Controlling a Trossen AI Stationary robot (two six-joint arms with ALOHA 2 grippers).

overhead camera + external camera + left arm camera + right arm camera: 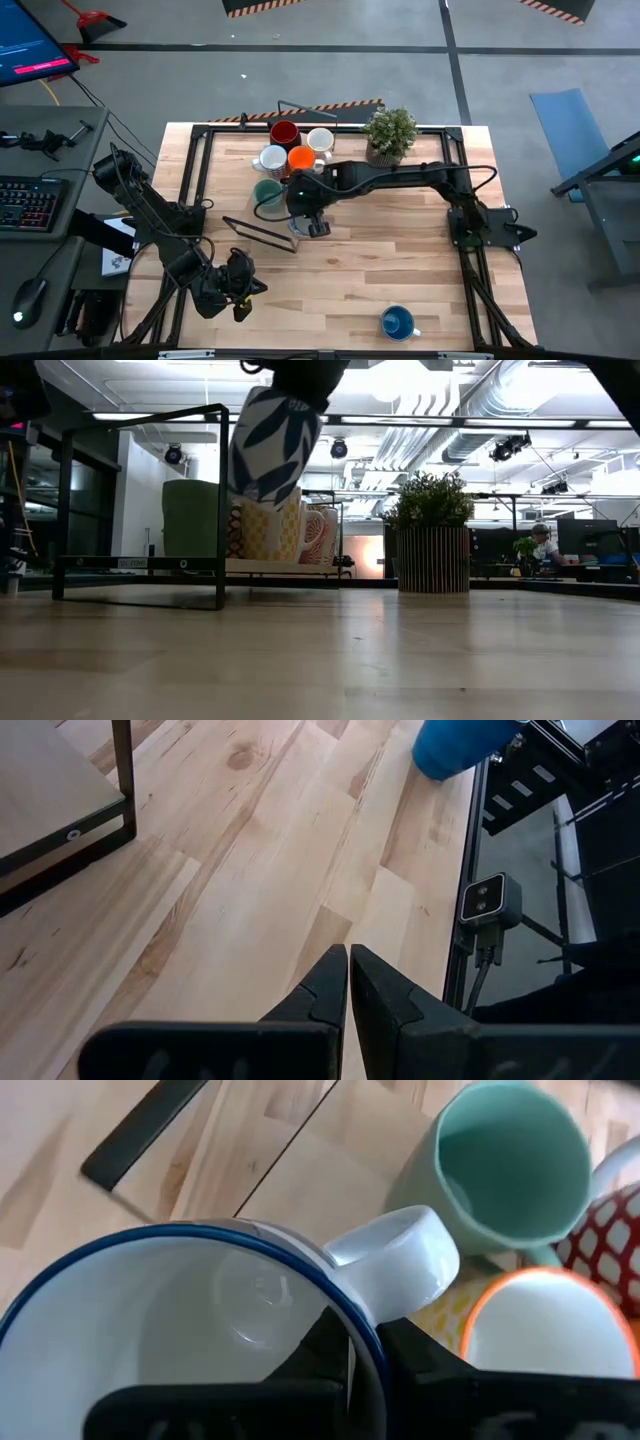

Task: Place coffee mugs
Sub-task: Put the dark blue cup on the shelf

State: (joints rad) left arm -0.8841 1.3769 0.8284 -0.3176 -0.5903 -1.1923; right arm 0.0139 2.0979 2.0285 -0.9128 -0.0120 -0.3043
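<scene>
Right gripper [308,222] at centre of the high view, clamped on the rim of a white mug [273,448] with blue leaf print, held clear above the table [400,260]; in the low view hanging at upper left, open air beneath it. Just beside it, upper left of centre, a tight cluster on the dark-framed rack [140,564]: teal mug [267,193], orange mug [301,158], red mug [284,132], two white mugs [271,158] and [320,141], rims near touching. Plant [389,135] just right of the cluster, near the top table edge. Blue mug [398,322] alone at lower centre-right, close to the bottom edge, well apart from everything. Left gripper [240,290] at lower left, well above bare wood, fingers [325,985] pressed together on nothing. Wide bare wood between the cluster and the blue mug; right half of the table open apart from the plant, the blue mug and the right arm's reach across the top.
</scene>
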